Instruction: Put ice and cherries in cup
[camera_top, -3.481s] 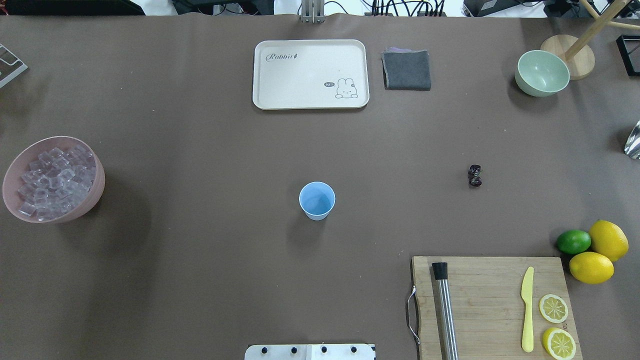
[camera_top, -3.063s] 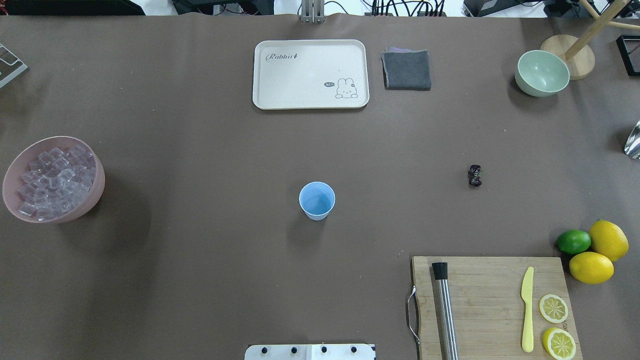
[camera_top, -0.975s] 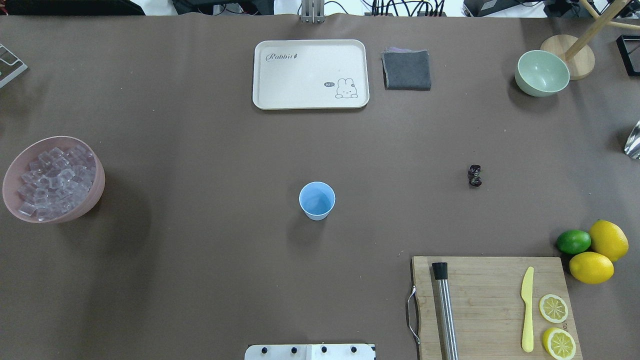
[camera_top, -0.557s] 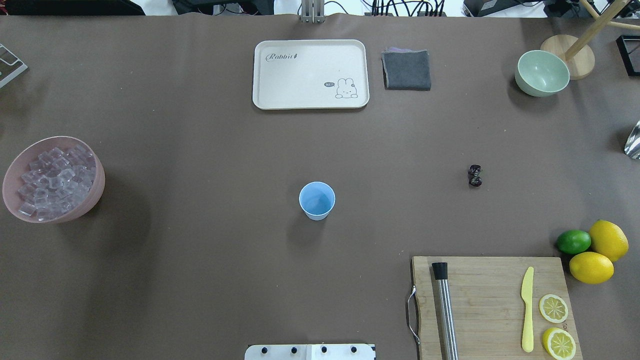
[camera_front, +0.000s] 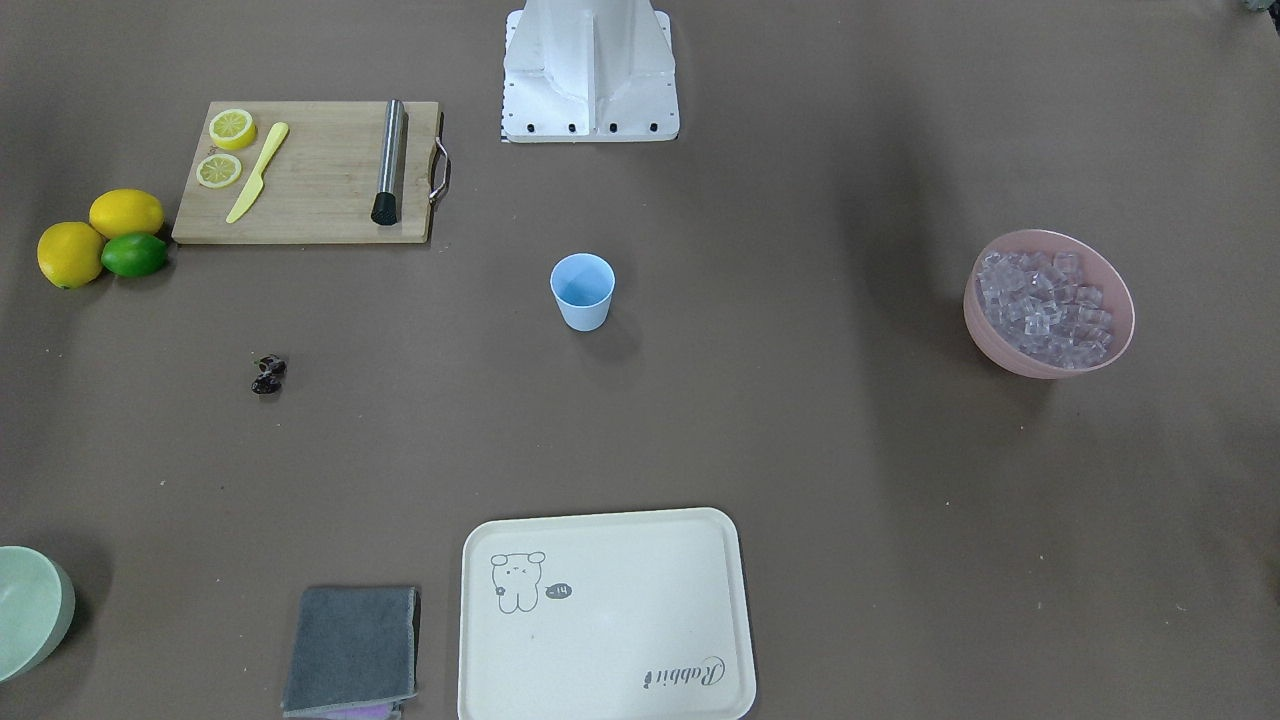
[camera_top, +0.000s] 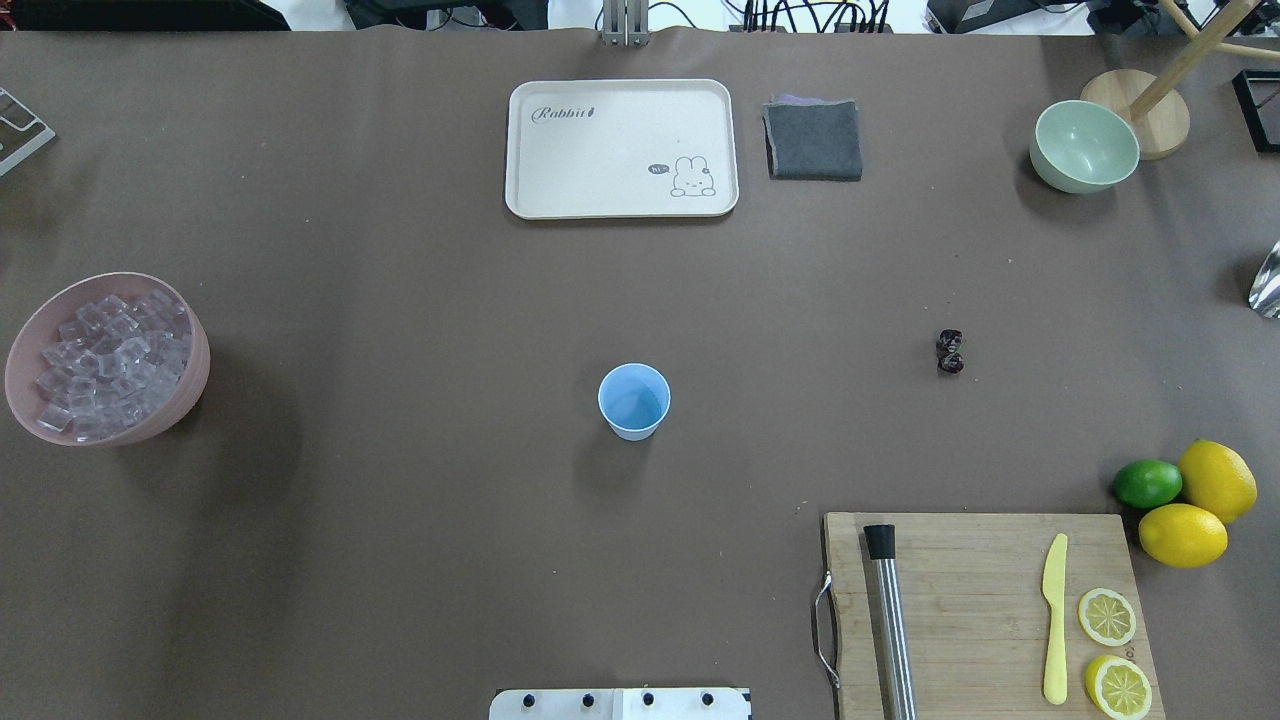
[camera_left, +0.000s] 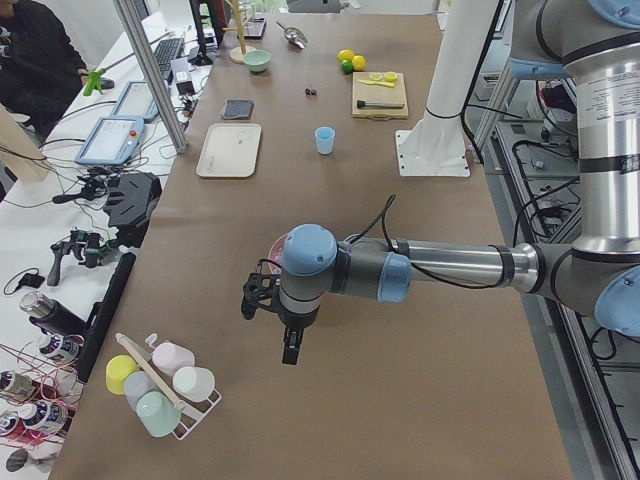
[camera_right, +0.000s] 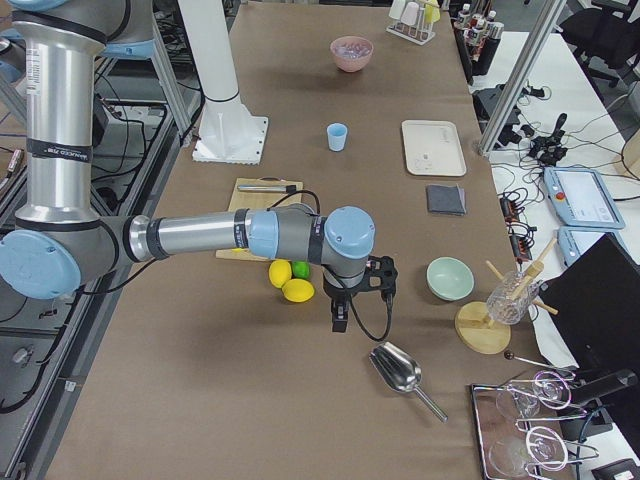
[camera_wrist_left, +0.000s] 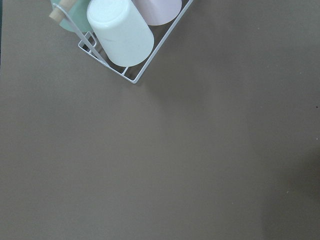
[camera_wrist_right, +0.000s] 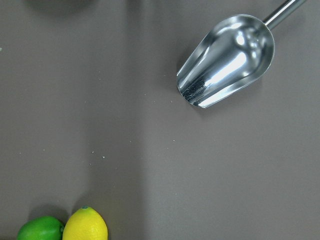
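The light blue cup (camera_top: 634, 401) stands upright in the middle of the table and looks empty. The ice (camera_top: 110, 365) fills a pink bowl (camera_top: 195, 385) at the left edge. The cherries (camera_top: 950, 351) lie on the table right of the cup. My left gripper (camera_left: 289, 352) hangs over the table's left end, beyond the pink bowl. My right gripper (camera_right: 338, 320) hangs over the right end near the lemons. Both show only in the side views, so I cannot tell whether they are open or shut.
A cream tray (camera_top: 620, 148), grey cloth (camera_top: 813, 140) and pale green bowl (camera_top: 1085, 146) sit at the far side. A cutting board (camera_top: 980, 600) with muddler, knife and lemon slices is near right, beside lemons (camera_top: 1185, 535). A metal scoop (camera_wrist_right: 227, 60) and a cup rack (camera_wrist_left: 120, 35) sit at the ends.
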